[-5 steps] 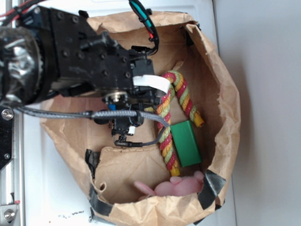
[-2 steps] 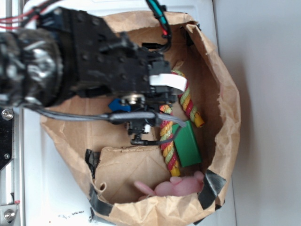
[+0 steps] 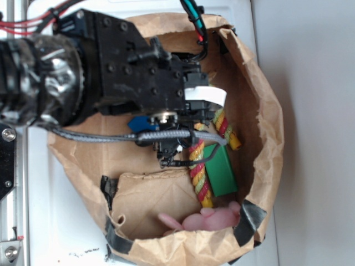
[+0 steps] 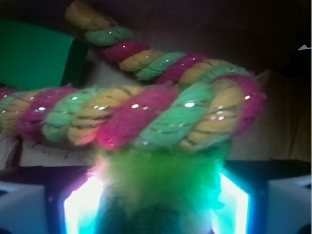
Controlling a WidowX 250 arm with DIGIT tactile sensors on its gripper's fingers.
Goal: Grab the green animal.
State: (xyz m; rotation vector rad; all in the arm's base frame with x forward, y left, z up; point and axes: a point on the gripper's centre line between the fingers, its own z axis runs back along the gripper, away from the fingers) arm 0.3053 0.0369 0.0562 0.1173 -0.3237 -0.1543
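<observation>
The green animal (image 4: 161, 180), a fuzzy lime-green plush, fills the gap between my gripper's (image 4: 158, 197) two glowing pads (image 4: 83, 204) in the wrist view, touching both sides. The gripper is shut on it. Just beyond the plush lies the red-yellow-green twisted rope (image 4: 136, 114), pressed against its top. In the exterior view the black arm (image 3: 138, 77) reaches down into the brown paper bag (image 3: 260, 111) and hides both the plush and the fingers.
Inside the bag lie the rope (image 3: 201, 166), a flat dark-green block (image 3: 221, 169), a blue block (image 3: 138, 123) half under the wrist, and a pink plush (image 3: 208, 220) at the near wall. The bag's crumpled walls stand on every side.
The arm has moved to the right inside the bag, and now covers the upper bend of the rope. The other objects have not moved.
</observation>
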